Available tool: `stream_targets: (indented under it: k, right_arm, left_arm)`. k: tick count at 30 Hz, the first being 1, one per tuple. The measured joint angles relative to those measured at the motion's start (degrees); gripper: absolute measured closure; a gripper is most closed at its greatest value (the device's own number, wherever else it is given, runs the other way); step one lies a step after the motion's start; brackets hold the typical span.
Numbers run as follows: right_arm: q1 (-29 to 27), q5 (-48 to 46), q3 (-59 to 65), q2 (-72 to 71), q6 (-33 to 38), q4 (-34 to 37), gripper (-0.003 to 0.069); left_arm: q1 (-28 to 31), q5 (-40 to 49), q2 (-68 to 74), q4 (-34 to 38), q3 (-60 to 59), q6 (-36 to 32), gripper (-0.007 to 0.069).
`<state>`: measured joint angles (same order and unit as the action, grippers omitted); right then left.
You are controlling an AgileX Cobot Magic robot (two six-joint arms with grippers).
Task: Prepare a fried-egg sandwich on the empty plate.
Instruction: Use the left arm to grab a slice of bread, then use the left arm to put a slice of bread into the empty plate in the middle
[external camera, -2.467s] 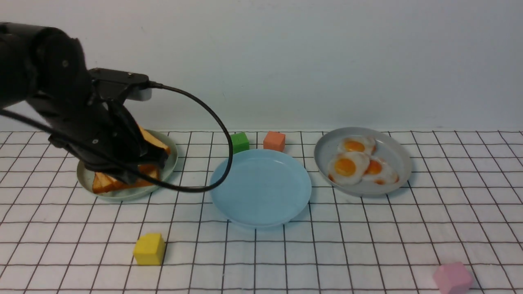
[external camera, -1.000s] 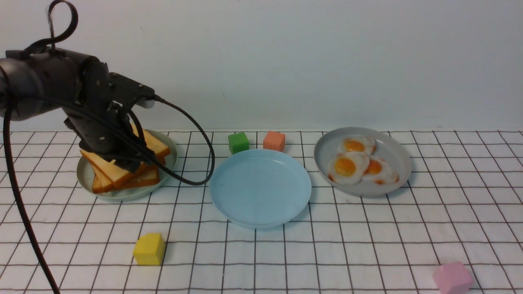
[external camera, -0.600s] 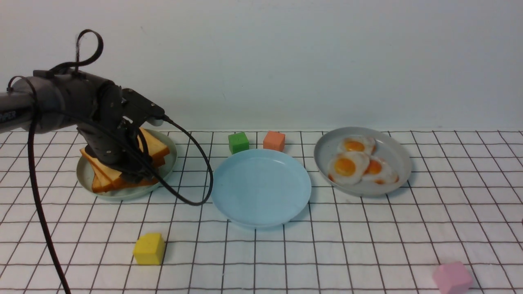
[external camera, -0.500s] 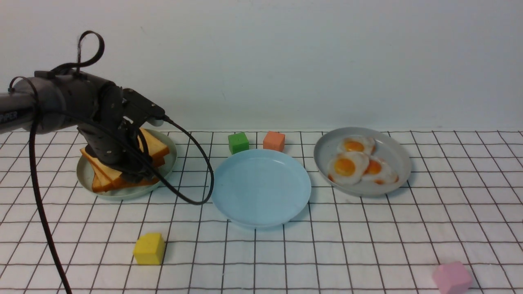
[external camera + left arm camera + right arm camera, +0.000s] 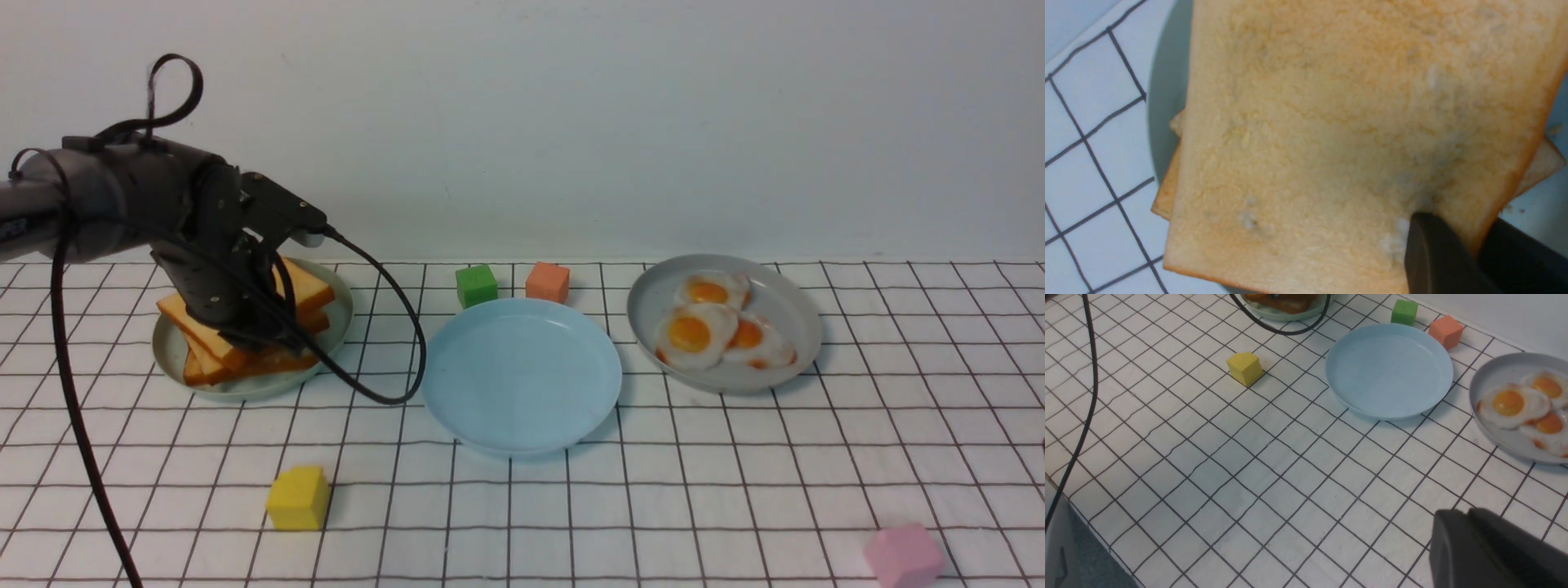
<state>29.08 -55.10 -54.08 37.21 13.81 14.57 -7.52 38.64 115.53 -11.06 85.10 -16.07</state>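
**Toast pinched at one edge, blue plate waiting to its right**

The left fingers [image 5: 1429, 253] are clamped on the top toast slice [image 5: 1331, 122] of the stack. In the left wrist view one finger presses on its pale face close to an edge. The other shows dark beneath that same edge, and the rest of the square reaches away from them. A square slice gives us no long axis. What counts is that we hold it near its rim, so we expect it to droop or swing once carried. The lower slices [image 5: 220, 366] sit in the pale grey-green plate [image 5: 245, 392] on the left of the table [image 5: 735, 490].

The light blue plate [image 5: 522, 384] stands bare in the middle, just beside the toast plate on its right, so no part of the fried-egg sandwich exists yet. We judge that the coming move is a lift and a carry rightward, and the left arm [image 5: 98, 204] is the nearer one for it. The fried eggs [image 5: 694, 333] lie in the grey plate [image 5: 788, 306] further right, on the right arm's side. The right fingers [image 5: 1486, 547] lie together around nothing, over the near right of the table.

The left arm comes in roughly level from the left edge, its wrist bent steeply down onto the stack. Its black cable [image 5: 392, 401] sags beside the blue plate's left rim and could drag there.
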Motion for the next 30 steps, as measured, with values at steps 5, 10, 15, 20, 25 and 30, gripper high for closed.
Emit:
stream_targets:
  k: [5, 10, 15, 20, 25, 30]
  right_arm:
    - [0.00, 0.00, 0.00, 0.00, 0.00, 0.00, 0.0592]
    - [0.00, 0.00, 0.00, 0.00, 0.00, 0.00, 0.0586]
    - [0.00, 0.00, 0.00, 0.00, 0.00, -0.44, 0.0580]
    - [0.00, -0.21, 0.00, 0.00, 0.00, -2.99, 0.0577]
    - [0.00, -2.09, 0.00, 0.00, -0.20, -4.73, 0.0575]
    - [0.00, -4.19, 0.00, 0.00, -2.48, -4.93, 0.0575]
  left_arm:
    - [0.00, 3.47, -5.36, 3.05, -0.38, -0.07, 0.0547]
    - [-2.93, 4.80, -12.09, 6.29, -0.45, -0.75, 0.0547]
    - [-12.32, 3.85, -12.94, 7.54, -0.45, -2.43, 0.0548]
    - [-21.66, -1.66, -8.51, 6.01, -0.45, -2.57, 0.0555]
    - [-25.78, -5.93, -4.48, 2.04, -0.48, -2.57, 0.0555]
    - [-27.43, -8.52, -0.02, -1.98, -0.56, -2.10, 0.0555]
